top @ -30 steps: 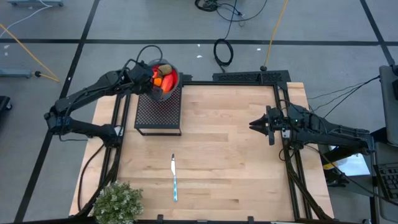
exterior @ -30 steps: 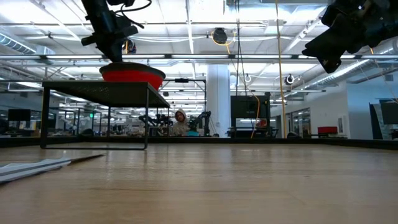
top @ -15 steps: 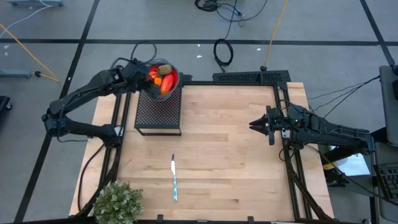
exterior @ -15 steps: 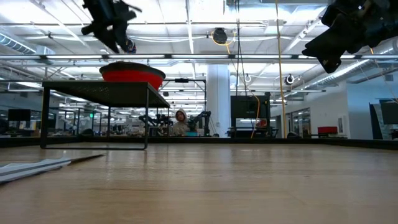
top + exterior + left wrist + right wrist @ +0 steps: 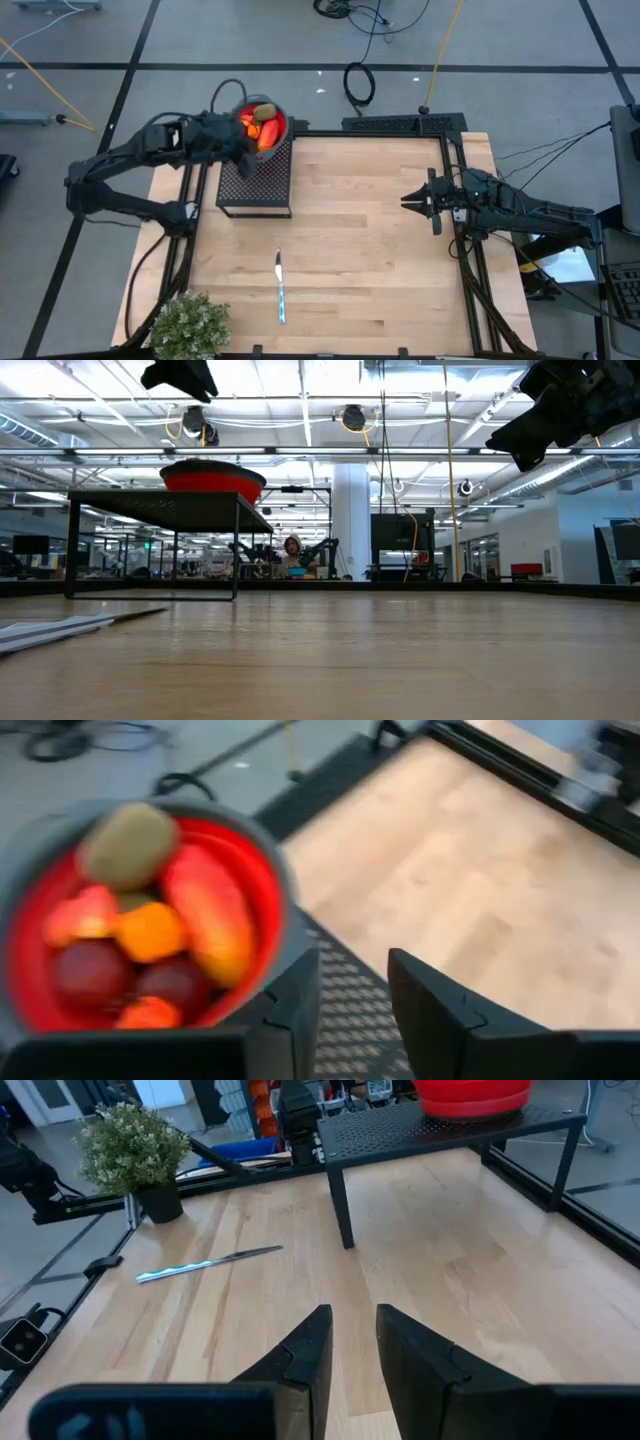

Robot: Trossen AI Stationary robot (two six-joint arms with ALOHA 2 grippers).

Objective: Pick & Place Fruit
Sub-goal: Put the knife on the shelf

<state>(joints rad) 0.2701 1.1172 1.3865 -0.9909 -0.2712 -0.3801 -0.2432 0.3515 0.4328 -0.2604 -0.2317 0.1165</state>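
Left gripper (image 5: 352, 1010) hovers above the black mesh stand (image 5: 255, 180), just beside the red bowl (image 5: 281, 127). Fingers a little apart, nothing between them; the wrist view shows only mesh and worktop (image 5: 370, 240) in the gap. Gripper empty.

Fruit (image 5: 150, 935) all sits heaped in the bowl, which rests on the stand's far end, beside and slightly below the gripper. On top: a brown-green kiwi (image 5: 130, 844) at the side of the heap away from the gripper. The long red-orange piece (image 5: 208, 923) lies nearest the gripper, its long axis running from the kiwi down toward the fingers, roughly flat. Two dark red balls (image 5: 178, 982) and small orange bits (image 5: 148, 932) fill the rest.

Judgement: bowl keeps the loose pieces from rolling; raised stand puts them within easy reach from above. The long piece looks easiest to take across its narrow width.

Right gripper (image 5: 350, 1342) waits well off, high over bare worktop, fingers narrowly parted, holding nothing. Knife (image 5: 281, 287) and plant (image 5: 189, 324) lie far from both.
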